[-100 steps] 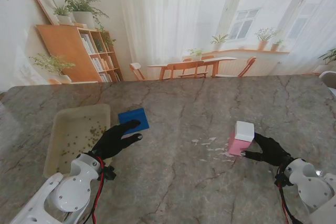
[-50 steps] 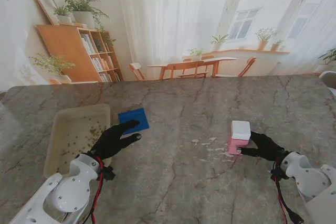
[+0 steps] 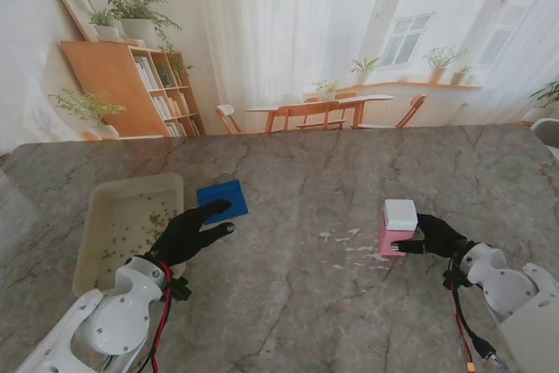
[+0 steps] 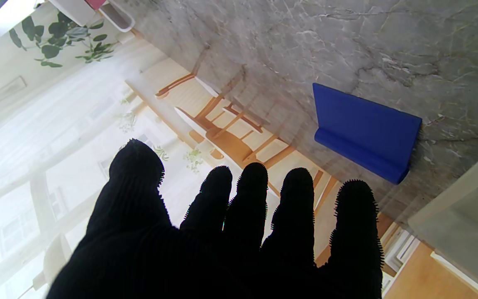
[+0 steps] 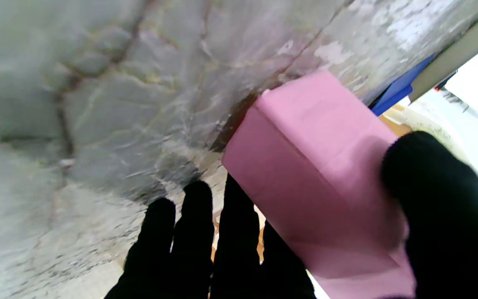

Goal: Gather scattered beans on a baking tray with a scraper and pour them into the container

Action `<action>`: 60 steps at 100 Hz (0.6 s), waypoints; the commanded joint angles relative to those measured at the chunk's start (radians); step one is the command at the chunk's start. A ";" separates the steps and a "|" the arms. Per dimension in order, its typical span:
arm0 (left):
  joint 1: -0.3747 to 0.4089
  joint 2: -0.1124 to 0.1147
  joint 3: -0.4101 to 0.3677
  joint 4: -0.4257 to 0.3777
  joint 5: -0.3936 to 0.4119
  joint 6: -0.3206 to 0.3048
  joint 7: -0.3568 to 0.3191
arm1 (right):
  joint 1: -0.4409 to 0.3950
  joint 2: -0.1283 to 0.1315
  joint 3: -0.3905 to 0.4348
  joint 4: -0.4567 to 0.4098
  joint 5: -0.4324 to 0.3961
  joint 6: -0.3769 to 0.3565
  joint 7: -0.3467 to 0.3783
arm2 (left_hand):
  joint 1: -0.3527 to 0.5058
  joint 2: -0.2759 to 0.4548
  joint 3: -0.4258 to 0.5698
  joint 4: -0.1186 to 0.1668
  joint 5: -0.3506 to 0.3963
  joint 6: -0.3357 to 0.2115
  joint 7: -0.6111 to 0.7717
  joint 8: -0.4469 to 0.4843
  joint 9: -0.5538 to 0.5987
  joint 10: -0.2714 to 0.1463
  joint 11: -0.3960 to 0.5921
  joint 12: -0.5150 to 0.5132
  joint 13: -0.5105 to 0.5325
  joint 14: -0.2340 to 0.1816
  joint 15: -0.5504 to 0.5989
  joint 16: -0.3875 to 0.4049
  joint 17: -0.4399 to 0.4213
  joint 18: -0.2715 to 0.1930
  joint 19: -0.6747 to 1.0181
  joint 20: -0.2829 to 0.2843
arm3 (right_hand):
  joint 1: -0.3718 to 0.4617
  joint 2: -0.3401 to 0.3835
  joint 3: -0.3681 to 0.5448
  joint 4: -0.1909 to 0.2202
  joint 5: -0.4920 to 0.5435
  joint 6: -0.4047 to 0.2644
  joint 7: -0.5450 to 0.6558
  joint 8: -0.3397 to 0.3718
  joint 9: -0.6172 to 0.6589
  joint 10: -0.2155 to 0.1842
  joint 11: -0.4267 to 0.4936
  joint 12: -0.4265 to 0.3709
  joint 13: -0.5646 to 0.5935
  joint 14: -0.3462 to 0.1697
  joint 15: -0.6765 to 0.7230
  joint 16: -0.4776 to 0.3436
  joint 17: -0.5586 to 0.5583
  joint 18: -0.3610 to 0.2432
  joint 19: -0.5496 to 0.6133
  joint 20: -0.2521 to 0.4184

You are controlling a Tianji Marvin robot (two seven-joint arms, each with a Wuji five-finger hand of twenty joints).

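Right hand grips the pink container (white-lidded); left hand hovers spread, empty, near the scraper.

Tray left; scraper beside it; container right.

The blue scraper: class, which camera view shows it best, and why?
The left wrist view: the blue scraper appears large, whole and unobstructed, showing its flat blade and thick rolled edge. The stand view shows it small, beside the left hand. The right wrist view catches only a blue sliver.
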 commanded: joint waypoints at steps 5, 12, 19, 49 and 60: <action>0.006 -0.001 0.003 -0.007 0.002 0.006 0.000 | -0.023 -0.035 -0.036 0.058 -0.005 0.026 0.022 | 0.001 0.032 -0.002 0.007 0.017 -0.023 -0.004 0.013 0.001 -0.023 -0.005 0.008 0.015 -0.015 0.010 0.005 -0.001 -0.001 0.015 0.028 | 0.059 -0.007 0.175 -0.002 0.090 -0.135 0.070 0.053 0.087 -0.082 0.063 0.039 0.218 -0.002 0.193 0.087 0.218 0.287 0.265 0.139; 0.006 -0.001 0.003 -0.008 0.003 0.008 0.000 | -0.020 -0.043 -0.042 0.066 0.009 0.035 0.000 | 0.000 0.032 -0.002 0.007 0.016 -0.022 -0.004 0.013 0.000 -0.022 -0.006 0.008 0.015 -0.014 0.011 0.005 -0.001 -0.002 0.015 0.028 | 0.084 -0.023 0.216 0.001 0.156 -0.191 0.133 0.073 0.152 -0.121 0.107 0.058 0.275 -0.028 0.221 0.105 0.258 0.281 0.289 0.156; 0.006 -0.001 0.003 -0.008 0.003 0.008 0.000 | -0.021 -0.054 -0.045 0.069 0.028 0.053 -0.027 | 0.000 0.032 -0.002 0.007 0.016 -0.022 -0.004 0.013 -0.001 -0.022 -0.006 0.008 0.015 -0.015 0.010 0.005 0.000 -0.003 0.016 0.028 | 0.128 -0.066 0.256 -0.042 0.207 -0.263 0.245 0.041 0.224 -0.160 0.161 0.101 0.340 -0.053 0.262 0.131 0.300 0.278 0.316 0.176; 0.006 -0.001 0.003 -0.008 0.003 0.008 0.000 | -0.050 -0.096 -0.031 0.035 0.042 0.105 -0.186 | 0.002 0.032 -0.002 0.007 0.016 -0.022 -0.005 0.013 0.000 -0.024 -0.005 0.008 0.015 -0.014 0.010 0.005 0.000 -0.003 0.017 0.028 | 0.265 -0.190 0.324 -0.137 0.334 -0.469 0.641 -0.212 0.444 -0.205 0.261 0.262 0.478 -0.099 0.405 0.198 0.394 0.271 0.395 0.215; 0.008 -0.001 0.002 -0.011 0.005 0.007 0.002 | -0.078 -0.111 -0.010 -0.019 0.037 0.121 -0.247 | 0.001 0.032 -0.002 0.007 0.016 -0.022 -0.004 0.013 0.000 -0.021 -0.006 0.008 0.015 -0.015 0.011 0.005 0.000 -0.003 0.017 0.028 | 0.275 -0.201 0.342 -0.136 0.344 -0.461 0.668 -0.227 0.454 -0.195 0.289 0.264 0.489 -0.099 0.430 0.206 0.404 0.271 0.407 0.217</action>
